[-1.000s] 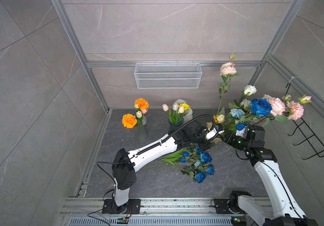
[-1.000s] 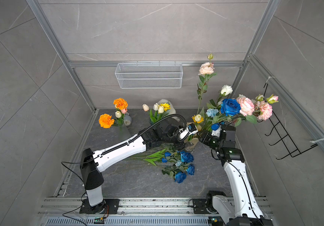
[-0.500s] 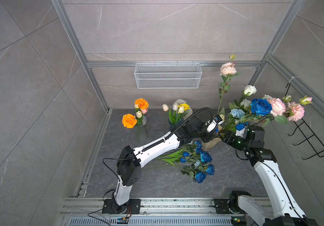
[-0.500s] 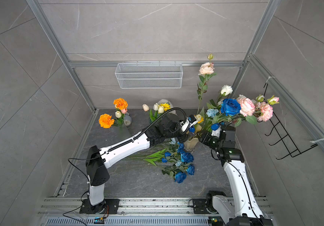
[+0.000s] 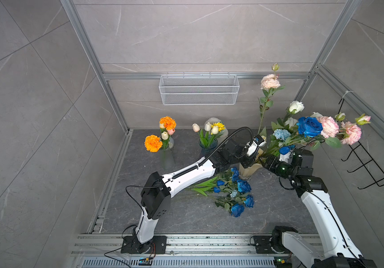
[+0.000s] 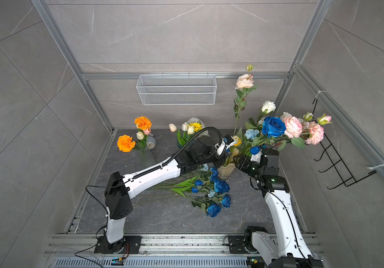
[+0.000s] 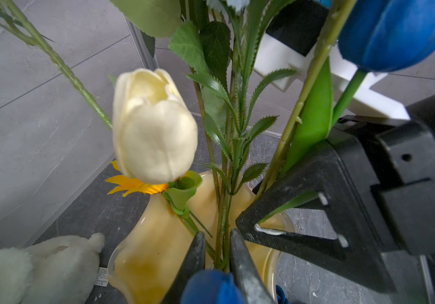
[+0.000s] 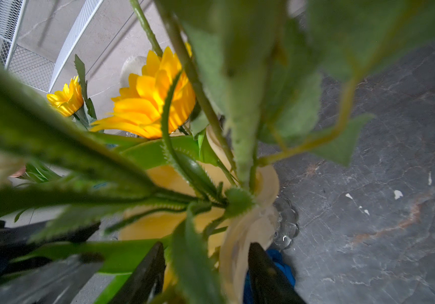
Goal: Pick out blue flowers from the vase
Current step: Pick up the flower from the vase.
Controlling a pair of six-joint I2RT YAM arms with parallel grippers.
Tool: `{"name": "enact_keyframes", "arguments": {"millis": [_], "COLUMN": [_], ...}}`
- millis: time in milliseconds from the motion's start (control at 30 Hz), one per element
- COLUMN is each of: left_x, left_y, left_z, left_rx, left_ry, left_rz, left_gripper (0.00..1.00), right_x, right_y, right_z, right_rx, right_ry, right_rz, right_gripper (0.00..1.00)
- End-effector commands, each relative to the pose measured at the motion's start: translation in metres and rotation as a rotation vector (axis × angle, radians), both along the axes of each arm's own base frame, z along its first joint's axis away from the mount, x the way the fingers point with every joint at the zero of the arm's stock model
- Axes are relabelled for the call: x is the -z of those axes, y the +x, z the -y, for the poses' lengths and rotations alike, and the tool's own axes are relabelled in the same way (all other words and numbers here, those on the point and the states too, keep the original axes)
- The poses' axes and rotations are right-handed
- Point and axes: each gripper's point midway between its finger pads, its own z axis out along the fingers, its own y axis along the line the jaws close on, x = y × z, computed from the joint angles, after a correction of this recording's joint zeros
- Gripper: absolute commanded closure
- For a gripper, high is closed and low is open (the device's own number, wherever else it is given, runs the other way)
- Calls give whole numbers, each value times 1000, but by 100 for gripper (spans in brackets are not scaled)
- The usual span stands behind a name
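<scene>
A cream vase (image 5: 249,170) (image 6: 225,170) (image 7: 153,250) stands at the back right of the floor. It holds a deep-blue rose (image 5: 309,126) (image 6: 273,126), a pale-blue carnation (image 5: 281,134) (image 6: 252,134), a blue tulip bud (image 5: 284,150) (image 7: 395,34), and pink and white flowers. My left gripper (image 7: 217,242) (image 5: 248,160) is at the vase mouth, shut on a blue tulip's green stem; a blue bud (image 7: 211,287) blurs the foreground. My right gripper (image 8: 206,247) (image 5: 264,162) is part open at the vase rim (image 8: 237,244). Several blue flowers (image 5: 235,190) (image 6: 216,188) lie on the floor in front.
A glass vase with orange marigolds (image 5: 166,153) and another with white tulips (image 5: 207,143) stand at the back. A white wire basket (image 5: 199,89) hangs on the back wall, a black wire rack (image 5: 367,160) on the right wall. A plush toy (image 7: 27,268) sits behind the vase.
My left arm has reached further back to the vase mouth and its jaws have closed on the stem. The right arm has held still at the vase.
</scene>
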Motion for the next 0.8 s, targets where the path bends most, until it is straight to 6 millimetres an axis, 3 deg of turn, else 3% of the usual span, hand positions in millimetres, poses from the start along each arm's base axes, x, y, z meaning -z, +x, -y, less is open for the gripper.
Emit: {"name": "enact_keyframes", "arguments": {"millis": [0, 133, 333, 633, 767], "left_x": [-44, -69, -131, -241, -274], "left_y": [1, -3, -17, -60, -79], "left_z": [-3, -13, -43, -131, -173], "left_rx": [-12, -5, -6, -64, -96], "left_ry": [-92, -100, -115, -245, -271], "left_rz": [67, 120, 243, 406, 456], "left_gripper": [83, 88, 87, 81, 81], "right_x": [0, 1, 0, 2, 0], "right_y": [-2, -2, -1, 3, 3], "right_z": [-1, -1, 0, 1, 0], "right_rx": [3, 4, 5, 5, 3], "right_ry": [0, 0, -13, -12, -13], "right_rz": [10, 9, 12, 10, 15], "right_gripper": [47, 47, 47, 47, 47]}}
